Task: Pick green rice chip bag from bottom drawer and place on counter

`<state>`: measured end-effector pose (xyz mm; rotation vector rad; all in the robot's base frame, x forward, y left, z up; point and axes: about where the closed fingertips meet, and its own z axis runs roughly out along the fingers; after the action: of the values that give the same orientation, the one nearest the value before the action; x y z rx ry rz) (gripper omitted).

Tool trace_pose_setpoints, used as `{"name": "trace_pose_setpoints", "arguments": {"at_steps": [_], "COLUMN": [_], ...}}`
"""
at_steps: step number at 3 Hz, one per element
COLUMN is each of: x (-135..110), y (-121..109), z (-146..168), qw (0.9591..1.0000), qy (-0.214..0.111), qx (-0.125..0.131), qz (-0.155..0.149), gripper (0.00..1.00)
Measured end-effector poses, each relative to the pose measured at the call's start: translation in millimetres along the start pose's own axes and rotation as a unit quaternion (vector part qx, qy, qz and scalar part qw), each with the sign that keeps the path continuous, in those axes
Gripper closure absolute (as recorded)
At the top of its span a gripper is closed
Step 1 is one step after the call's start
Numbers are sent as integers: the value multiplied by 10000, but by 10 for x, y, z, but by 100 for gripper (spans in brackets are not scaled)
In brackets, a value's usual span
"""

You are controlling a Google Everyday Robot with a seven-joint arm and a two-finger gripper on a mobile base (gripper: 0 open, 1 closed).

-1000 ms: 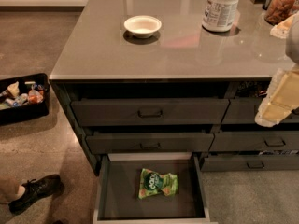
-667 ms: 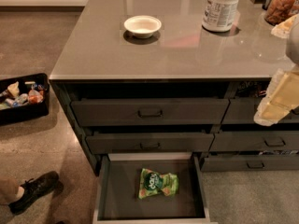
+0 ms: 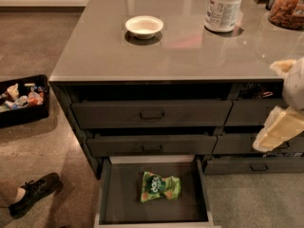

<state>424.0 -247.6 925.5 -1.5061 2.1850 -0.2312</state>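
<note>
The green rice chip bag (image 3: 160, 187) lies flat on the dark floor of the bottom drawer (image 3: 118, 194), which is pulled out at the lower middle of the view. The grey counter (image 3: 180, 51) tops the drawer cabinet above it. My gripper (image 3: 281, 99) is at the right edge, level with the upper drawer fronts, well above and to the right of the bag. Its pale fingers (image 3: 279, 131) stand apart and hold nothing.
On the counter stand a white bowl (image 3: 144, 26), a white canister (image 3: 225, 7) and a jar of brown snacks (image 3: 288, 6). A black bin of snack packets (image 3: 21, 99) sits on the floor at left. A person's black shoe (image 3: 33, 193) is at lower left.
</note>
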Motion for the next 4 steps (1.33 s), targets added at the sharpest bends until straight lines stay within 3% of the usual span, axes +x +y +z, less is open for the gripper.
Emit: {"name": "trace_pose_setpoints", "arguments": {"at_steps": [2, 3, 4], "x": [452, 562, 671], "y": [396, 756, 1217], "z": [1593, 2505, 3293], "qw": [9965, 9911, 9832], "qy": [-702, -1026, -1266], "qx": [-438, -817, -1275], "qz": [-79, -216, -313], "gripper": [0, 0, 0]}}
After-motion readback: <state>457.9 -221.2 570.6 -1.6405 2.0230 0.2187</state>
